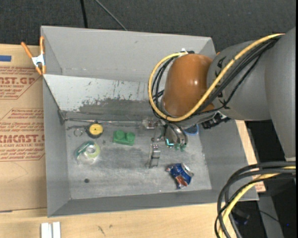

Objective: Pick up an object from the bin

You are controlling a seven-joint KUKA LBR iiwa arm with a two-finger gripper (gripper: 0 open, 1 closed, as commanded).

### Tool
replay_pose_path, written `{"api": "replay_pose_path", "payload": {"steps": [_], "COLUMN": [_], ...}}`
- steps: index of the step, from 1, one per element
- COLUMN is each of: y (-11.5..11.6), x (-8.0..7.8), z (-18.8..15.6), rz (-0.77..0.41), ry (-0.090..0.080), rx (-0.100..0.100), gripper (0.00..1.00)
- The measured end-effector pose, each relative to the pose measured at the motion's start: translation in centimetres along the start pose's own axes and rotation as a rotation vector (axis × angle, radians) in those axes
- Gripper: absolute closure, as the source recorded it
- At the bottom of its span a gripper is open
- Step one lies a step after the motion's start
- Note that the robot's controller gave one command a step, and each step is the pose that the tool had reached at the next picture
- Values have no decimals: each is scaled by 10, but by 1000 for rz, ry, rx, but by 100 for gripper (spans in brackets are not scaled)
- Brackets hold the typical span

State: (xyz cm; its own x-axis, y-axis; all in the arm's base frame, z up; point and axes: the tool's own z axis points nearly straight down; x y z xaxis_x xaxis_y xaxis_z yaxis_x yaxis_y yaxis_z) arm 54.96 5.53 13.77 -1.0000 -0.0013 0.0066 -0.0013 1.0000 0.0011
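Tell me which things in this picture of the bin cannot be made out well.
All in the camera view:
- Blue thing near the bin's right wall: mostly hidden under the arm's orange cover; kind unknown.
- Pale greenish thing at the left: too small to name, maybe a tape roll.
- Crumpled blue and red thing at the front right: too small to name.
- Dark speck: too small to identify.
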Motion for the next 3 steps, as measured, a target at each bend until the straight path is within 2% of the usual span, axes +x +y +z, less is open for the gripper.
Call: {"api": "replay_pose_path", "payload": {"steps": [1, 2, 3], "y": [46, 45, 38], "x": [-25, -25, 25], "z": [70, 67, -66], "rz": [95, 97, 111], "ry": [-9, -10, -14], "rx": [-2, -2, -2], "gripper": [0, 100, 100]}}
